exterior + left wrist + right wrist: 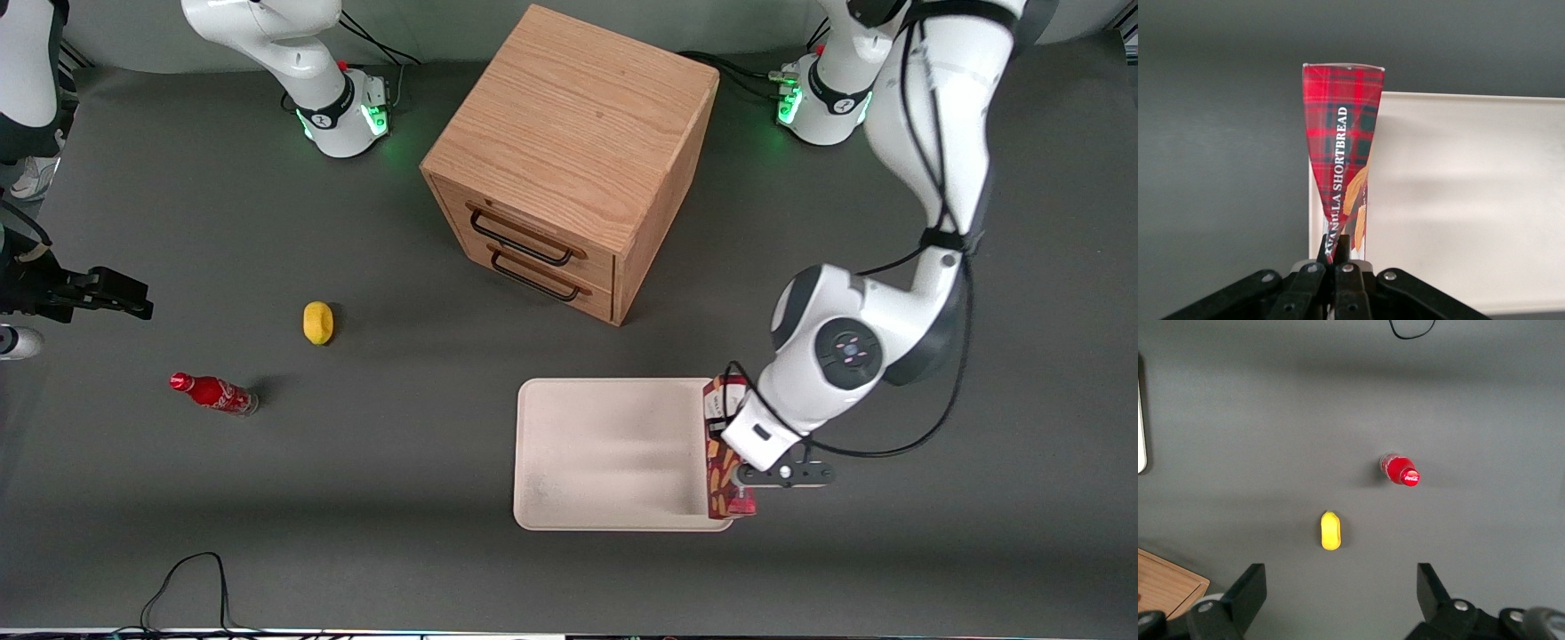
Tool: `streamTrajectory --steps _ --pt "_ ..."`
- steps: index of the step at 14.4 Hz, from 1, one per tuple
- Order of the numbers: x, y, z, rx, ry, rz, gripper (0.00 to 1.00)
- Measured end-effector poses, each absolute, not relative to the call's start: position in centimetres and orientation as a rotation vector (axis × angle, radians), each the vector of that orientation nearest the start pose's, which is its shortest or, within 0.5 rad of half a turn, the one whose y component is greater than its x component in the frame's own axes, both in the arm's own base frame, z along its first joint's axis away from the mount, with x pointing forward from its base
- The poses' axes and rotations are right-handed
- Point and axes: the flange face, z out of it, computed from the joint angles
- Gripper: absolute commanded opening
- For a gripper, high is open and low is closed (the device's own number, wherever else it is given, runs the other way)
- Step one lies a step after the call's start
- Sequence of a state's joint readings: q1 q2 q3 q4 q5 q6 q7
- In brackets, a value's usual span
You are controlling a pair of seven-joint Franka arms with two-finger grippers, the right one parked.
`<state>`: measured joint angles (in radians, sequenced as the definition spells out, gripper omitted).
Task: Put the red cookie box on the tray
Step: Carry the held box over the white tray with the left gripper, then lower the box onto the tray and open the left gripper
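Observation:
The red cookie box, a long tartan carton with cookie pictures, stands on edge along the rim of the cream-white tray at the working arm's end. My left gripper is shut on the box from above, near its middle. In the left wrist view the black fingers pinch the box between them, and the box lies over the tray's edge. I cannot tell whether the box rests on the tray or hangs just above it. The arm hides the box's middle in the front view.
A wooden two-drawer cabinet stands farther from the front camera than the tray. A yellow lemon-like object and a small red soda bottle lie toward the parked arm's end. A black cable lies near the front edge.

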<state>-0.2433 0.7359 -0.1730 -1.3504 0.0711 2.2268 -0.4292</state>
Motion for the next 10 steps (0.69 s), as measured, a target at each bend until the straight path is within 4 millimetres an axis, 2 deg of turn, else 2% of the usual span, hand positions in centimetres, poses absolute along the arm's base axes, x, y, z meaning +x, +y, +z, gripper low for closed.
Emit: streamTrajectory --steps 2,5,6,7,8,10 --pt "70.0 -27.5 28.1 -3.240 -0.043 -0.187 0.00" --pt "70.0 -27.7 27.1 -3.240 -0.056 -0.181 0.00" --pt "69.9 -27.9 27.1 -3.240 -0.062 -0.182 0.14" --pt "69.9 -28.0 27.1 -3.240 -0.063 -0.182 0.70" --pt "69.8 -28.2 27.1 -3.238 -0.061 -0.183 1.00" --pt "69.8 -28.2 27.2 -3.212 -0.026 -0.206 1.00"
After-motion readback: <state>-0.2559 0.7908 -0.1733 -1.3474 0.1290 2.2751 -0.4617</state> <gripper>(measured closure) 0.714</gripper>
